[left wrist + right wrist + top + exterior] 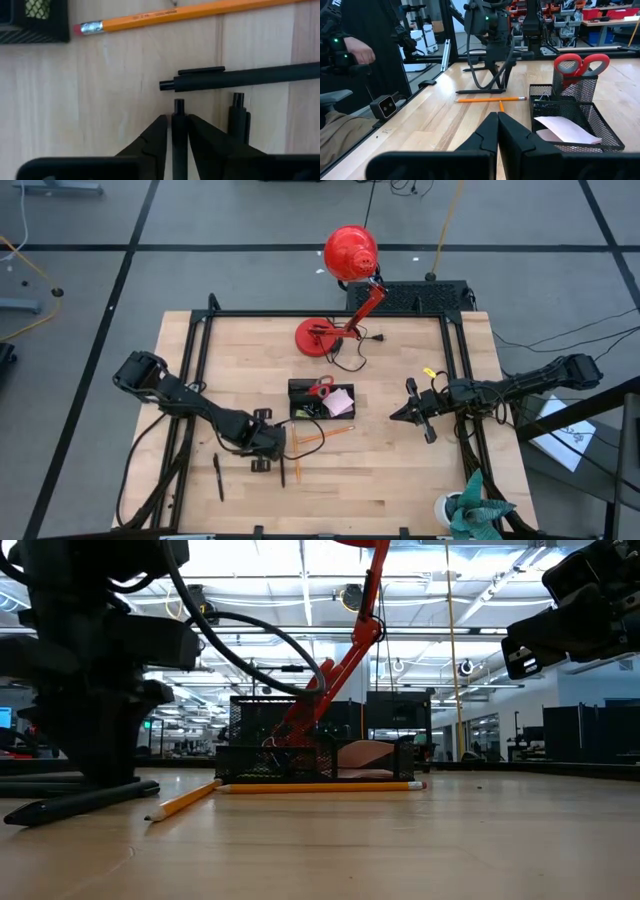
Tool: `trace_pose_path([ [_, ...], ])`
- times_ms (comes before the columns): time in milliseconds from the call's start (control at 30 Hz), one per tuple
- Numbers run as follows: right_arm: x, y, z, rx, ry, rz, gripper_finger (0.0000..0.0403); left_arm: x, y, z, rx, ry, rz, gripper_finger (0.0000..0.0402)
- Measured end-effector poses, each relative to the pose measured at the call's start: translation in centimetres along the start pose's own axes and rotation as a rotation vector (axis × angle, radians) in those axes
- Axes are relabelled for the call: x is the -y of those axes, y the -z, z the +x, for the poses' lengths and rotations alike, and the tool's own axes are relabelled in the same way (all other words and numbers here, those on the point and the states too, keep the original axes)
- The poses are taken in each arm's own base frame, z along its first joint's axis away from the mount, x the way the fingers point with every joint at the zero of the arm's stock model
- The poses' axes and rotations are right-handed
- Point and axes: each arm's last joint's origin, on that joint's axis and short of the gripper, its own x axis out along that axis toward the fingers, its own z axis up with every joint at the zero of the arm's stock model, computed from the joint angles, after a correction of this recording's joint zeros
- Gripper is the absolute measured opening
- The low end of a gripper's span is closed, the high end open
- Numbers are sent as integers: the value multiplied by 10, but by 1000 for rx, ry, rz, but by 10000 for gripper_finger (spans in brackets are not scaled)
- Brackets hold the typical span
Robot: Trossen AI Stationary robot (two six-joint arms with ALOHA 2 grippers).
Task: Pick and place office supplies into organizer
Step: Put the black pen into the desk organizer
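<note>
The organizer sits mid-table w/ red scissors and a pink pad already inside. That part looks done. Left to do: two orange pencils at about 6 o'clock from the tray, plus black pens near 7 o'clock. The left gripper is down low by them, fingers close on both sides of a thin black pen; can't tell if it's really held. The right gripper waits at 3 o'clock, fingers pressed together, nothing in it.

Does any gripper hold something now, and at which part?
The left gripper has a black pen between its fingers, near the pen's end. The right gripper is shut and empty.
</note>
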Motion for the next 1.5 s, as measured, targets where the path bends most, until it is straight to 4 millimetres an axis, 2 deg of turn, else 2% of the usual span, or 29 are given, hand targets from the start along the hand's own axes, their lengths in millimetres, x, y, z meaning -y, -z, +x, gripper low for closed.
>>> trace_pose_path([
  [167, 0, 0, 0, 0, 0, 0, 4, -2, -1, 0, 0, -2, -8, 114],
  [333, 0, 0, 0, 0, 0, 0, 4, -2, -1, 0, -1, 0, -28, 112],
  [433, 0, 0, 0, 0, 0, 0, 4, -2, -1, 0, -6, 10, -30, 85],
  [567, 0, 0, 0, 0, 0, 0, 4, -1, -1, 0, -4, 24, -29, 26],
  [633, 0, 0, 0, 0, 0, 0, 4, 0, -2, 0, 1, 31, -26, 15],
  [867, 0, 0, 0, 0, 0, 0, 4, 0, -2, 0, 23, -7, 10, 56],
  [1033, 0, 0, 0, 0, 0, 0, 4, 1, -9, -5, 66, -65, 51, 40],
  [1200, 0, 0, 0, 0, 0, 0, 4, -7, -21, -13, 131, -166, 67, 25],
  [1400, 0, 0, 0, 0, 0, 0, 4, -16, -32, -40, 234, -227, 76, 45],
  [1500, 0, 1, 0, -7, 1, 1, 4, -20, -35, -62, 350, -263, 82, 40],
])
